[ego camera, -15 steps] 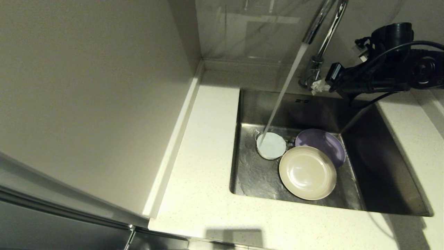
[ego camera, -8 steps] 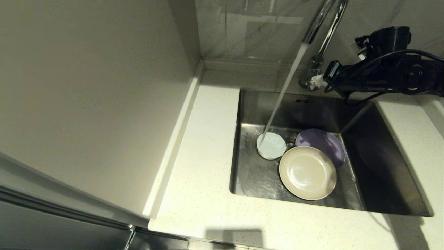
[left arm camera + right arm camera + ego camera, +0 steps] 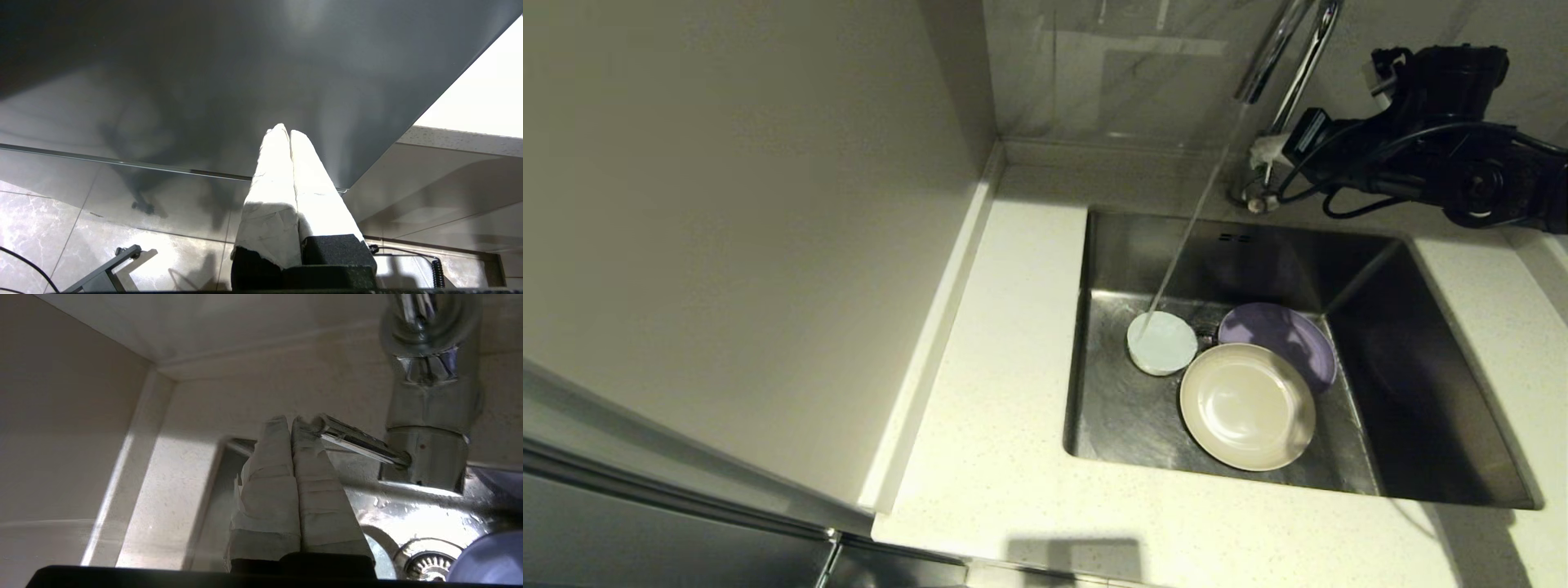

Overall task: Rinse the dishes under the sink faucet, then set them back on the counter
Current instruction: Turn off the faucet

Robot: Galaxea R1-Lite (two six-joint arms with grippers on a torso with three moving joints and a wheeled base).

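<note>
A: Right end effector (image 3: 291, 420) status?
B: Mine's pressed together, tips touching the faucet (image 3: 1286, 73) lever (image 3: 359, 443). Dishes (image 3: 1247, 406) lie below in the sink (image 3: 1421, 392). Left end effector (image 3: 286, 132) pressed together, parked.

no readable text, labels or signs

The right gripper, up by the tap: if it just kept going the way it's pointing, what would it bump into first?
Probably the faucet's thin lever. The right gripper, fingers shut, has its tips right at the lever's free end, beside the faucet. Whether they already touch is unclear. Past that lies the counter and its raised back edge.
</note>
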